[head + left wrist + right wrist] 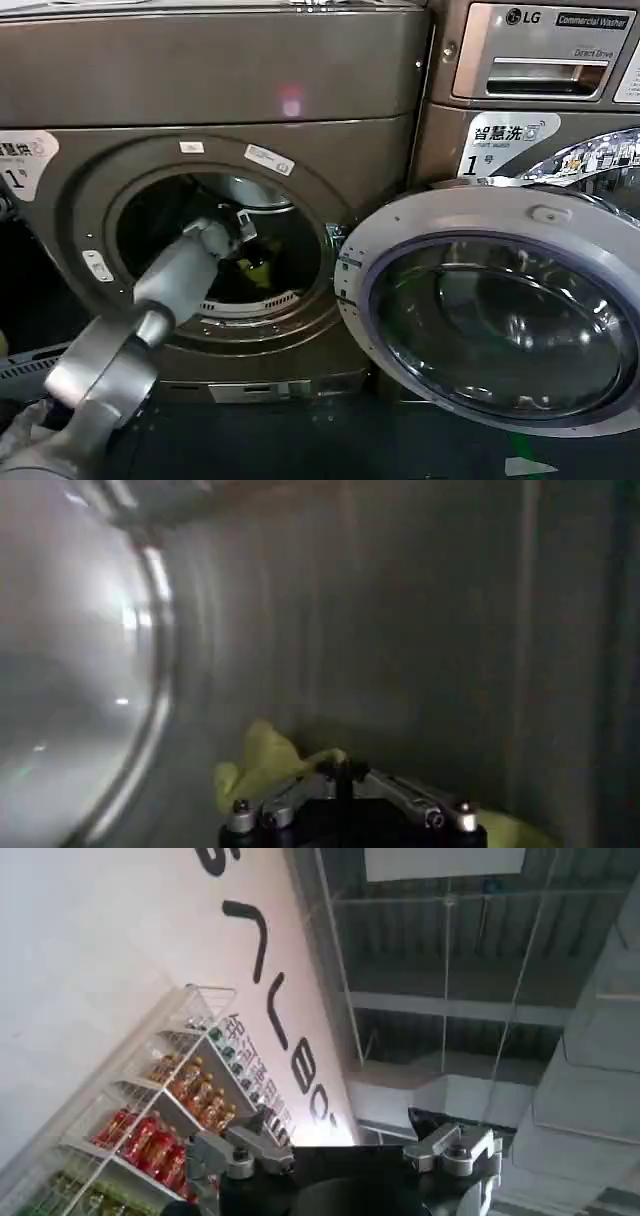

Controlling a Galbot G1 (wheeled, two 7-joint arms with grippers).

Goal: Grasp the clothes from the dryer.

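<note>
The bronze-brown dryer [250,80] stands in front of me with its silver-rimmed glass door [500,310] swung open to the right. My left arm reaches through the porthole, and my left gripper [243,228] is inside the dark drum. A yellow piece of clothes [262,275] lies low in the drum just beyond it. In the left wrist view the left gripper [343,770] has its fingers closed together on a fold of the yellow clothes [262,762]. My right gripper [340,1138] is away from the dryer, pointing up at a ceiling and wall, with its fingers spread and nothing between them.
A second machine with an LG logo and a silver panel [540,50] stands to the right of the dryer. The open door hangs in front of that machine's lower half. A shelf of bottles [170,1118] stands against a white wall in the right wrist view.
</note>
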